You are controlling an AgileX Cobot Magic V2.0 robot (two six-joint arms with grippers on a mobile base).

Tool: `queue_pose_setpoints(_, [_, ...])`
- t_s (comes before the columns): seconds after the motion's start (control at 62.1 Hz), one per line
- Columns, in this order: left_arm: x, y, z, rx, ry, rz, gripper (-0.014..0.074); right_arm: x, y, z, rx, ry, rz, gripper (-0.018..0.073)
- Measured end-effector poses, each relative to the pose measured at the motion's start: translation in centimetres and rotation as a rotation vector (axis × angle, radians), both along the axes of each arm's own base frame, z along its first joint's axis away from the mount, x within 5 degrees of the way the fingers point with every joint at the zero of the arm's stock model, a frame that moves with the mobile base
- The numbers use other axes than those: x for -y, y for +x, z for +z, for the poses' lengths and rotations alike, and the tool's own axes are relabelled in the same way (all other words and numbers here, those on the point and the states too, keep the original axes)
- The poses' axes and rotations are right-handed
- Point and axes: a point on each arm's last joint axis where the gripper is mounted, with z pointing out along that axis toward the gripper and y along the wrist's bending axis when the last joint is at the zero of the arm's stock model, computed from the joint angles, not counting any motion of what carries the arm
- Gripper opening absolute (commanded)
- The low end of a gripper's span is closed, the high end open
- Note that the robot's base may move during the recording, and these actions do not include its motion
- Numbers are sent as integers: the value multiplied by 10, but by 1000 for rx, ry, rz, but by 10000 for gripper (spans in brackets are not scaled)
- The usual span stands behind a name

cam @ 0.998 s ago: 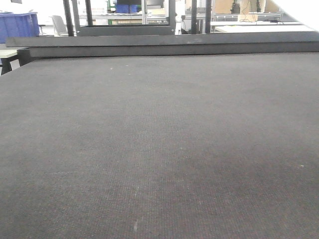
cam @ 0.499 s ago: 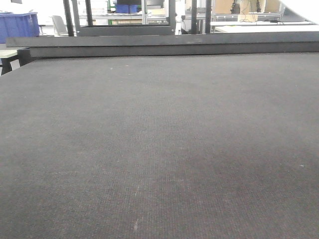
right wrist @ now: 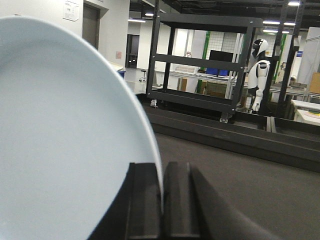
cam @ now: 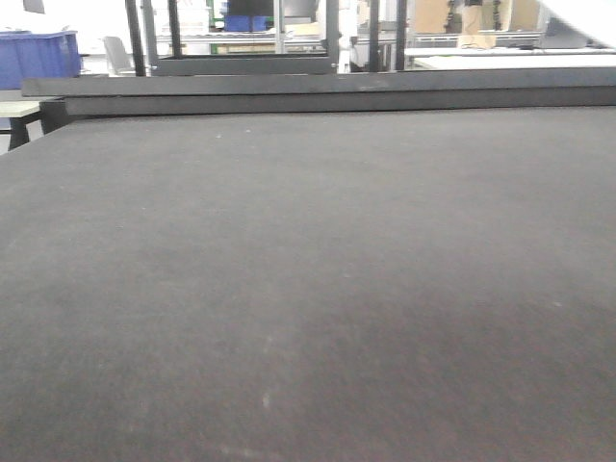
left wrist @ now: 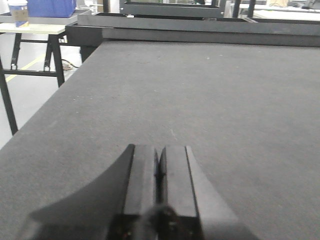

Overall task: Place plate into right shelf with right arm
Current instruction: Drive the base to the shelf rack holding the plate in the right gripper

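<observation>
right gripper [right wrist: 161, 200] clamped on plate [right wrist: 60, 150] rim | left gripper [left wrist: 159, 172] closed, empty, over mat [cam: 308, 289] | front view shifted slightly, base likely moving | right shelf unseen

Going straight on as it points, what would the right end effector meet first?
Probably the raised black ledge, well before the black cart behind it; depth is unclear.
</observation>
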Motion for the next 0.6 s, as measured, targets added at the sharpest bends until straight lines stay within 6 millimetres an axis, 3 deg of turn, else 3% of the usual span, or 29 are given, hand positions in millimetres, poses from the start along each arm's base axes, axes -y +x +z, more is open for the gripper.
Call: queue_pose_setpoints(0.596, [0, 0, 0, 0, 0, 0, -47, 0, 0, 0, 2, -1, -1, 68])
